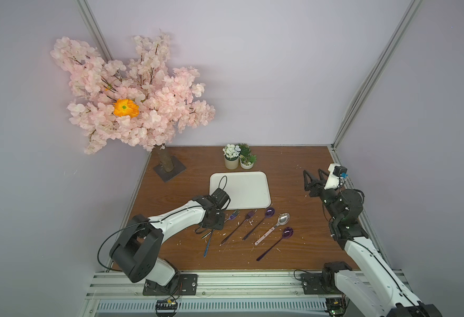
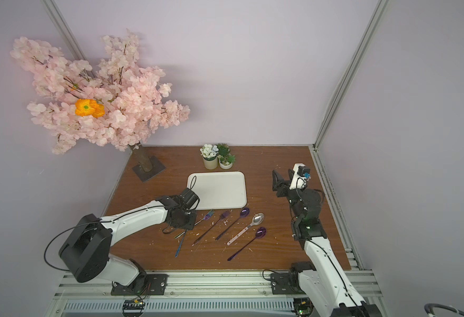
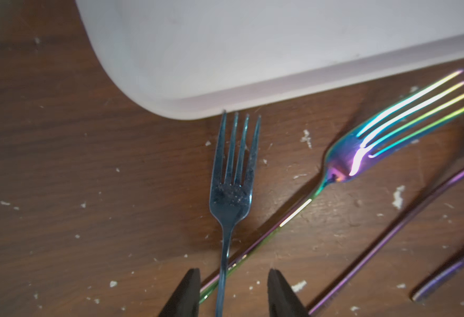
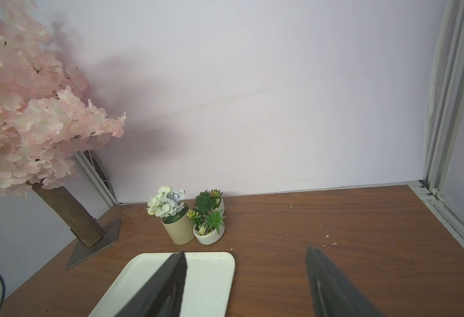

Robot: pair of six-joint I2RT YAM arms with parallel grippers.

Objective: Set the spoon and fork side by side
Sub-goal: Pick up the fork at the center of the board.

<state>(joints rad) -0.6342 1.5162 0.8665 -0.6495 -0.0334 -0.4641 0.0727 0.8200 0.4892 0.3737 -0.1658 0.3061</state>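
L gripper (image 3: 233, 271) unclenched, straddling blue fork (image 3: 231, 197) handle; fork axis runs ahead twd tray (image 3: 252, 101) rim. R gripper (image 4: 246, 250) released, empty, farther off.

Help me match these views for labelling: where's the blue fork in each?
Both top views: blue fork, handle jutting from under the left arm.
Left wrist: blue fork at centre, handle inside the open left gripper.
Right wrist: not in it.
Shared landmark: tray.
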